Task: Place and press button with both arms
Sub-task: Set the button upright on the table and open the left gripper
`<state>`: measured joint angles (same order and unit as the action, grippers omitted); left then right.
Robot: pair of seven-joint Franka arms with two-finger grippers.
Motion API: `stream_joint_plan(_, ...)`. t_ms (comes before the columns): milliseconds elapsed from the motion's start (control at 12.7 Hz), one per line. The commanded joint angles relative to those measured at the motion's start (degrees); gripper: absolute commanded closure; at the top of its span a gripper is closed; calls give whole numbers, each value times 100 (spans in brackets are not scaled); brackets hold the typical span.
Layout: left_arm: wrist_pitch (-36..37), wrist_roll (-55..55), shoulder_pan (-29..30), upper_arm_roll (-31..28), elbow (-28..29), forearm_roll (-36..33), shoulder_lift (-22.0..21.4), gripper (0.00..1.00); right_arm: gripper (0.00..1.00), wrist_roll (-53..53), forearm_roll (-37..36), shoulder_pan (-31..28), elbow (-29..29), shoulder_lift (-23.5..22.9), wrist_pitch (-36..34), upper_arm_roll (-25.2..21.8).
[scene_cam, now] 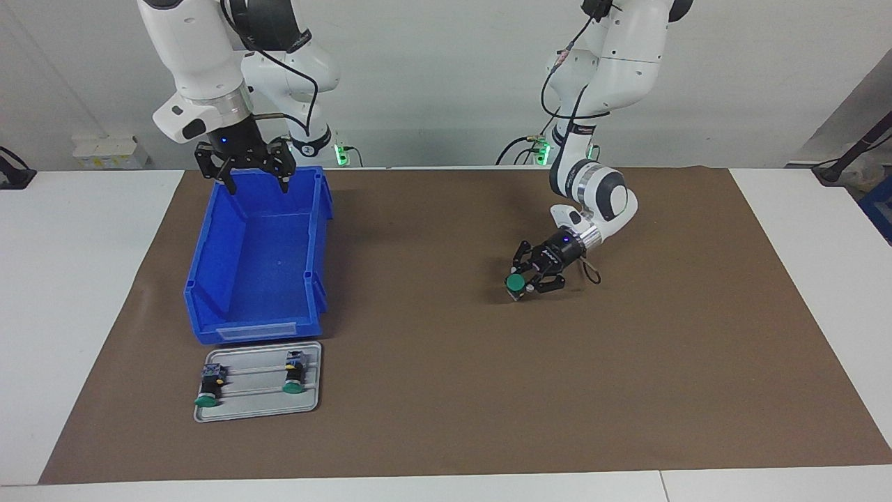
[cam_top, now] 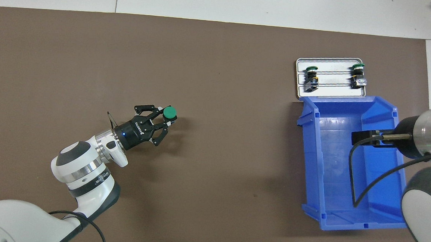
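Note:
My left gripper (scene_cam: 524, 280) (cam_top: 166, 118) is down low at the brown mat (scene_cam: 446, 390), toward the left arm's end of the table. It is shut on the button (scene_cam: 516, 282) (cam_top: 170, 112), gripping the black barrel while the round green cap shows past the fingertips. I cannot tell whether the button's base touches the mat. My right gripper (scene_cam: 254, 180) hangs open and empty over the blue bin (scene_cam: 258, 272), toward its end farthest from the robots. In the overhead view the right arm's fingers show past its wrist.
A small metal tray (scene_cam: 258, 408) (cam_top: 333, 91) lies against the blue bin's (cam_top: 336, 103) end farthest from the robots. Two more green-capped buttons (scene_cam: 209, 383) (scene_cam: 293, 373) (cam_top: 311, 75) (cam_top: 357, 74) lie on it. White tabletop borders the mat.

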<state>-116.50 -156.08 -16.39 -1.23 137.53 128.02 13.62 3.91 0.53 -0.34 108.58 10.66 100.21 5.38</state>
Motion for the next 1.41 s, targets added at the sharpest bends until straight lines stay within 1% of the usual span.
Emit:
stream_joint_plan(0,180,-511,-93,-97,476,224,-281,100,1,-180,149,-62,102,103,43,7)
stream_joint_plan(471,-101,-546,-57,-105,521,215,-255,100,1,-180,149,-62,102,103,43,7)
stream_joint_plan(785,-101,-537,-66,-105,556,215,-272,100,1,-180,149,-62,102,103,43,7)
stream_joint_plan(942,-84,-529,-40,-105,556,206,-272,67,1,-180,140,-62,102,103,43,7)
stream_joint_plan(1099,-75,-520,-22,-114,556,189,-272,51,1,-180,140,-62,102,103,43,7)
stream_joint_plan(1334,-127,-511,-22,-123,679,57,-281,49,1,-180,149,-62,102,103,43,7)
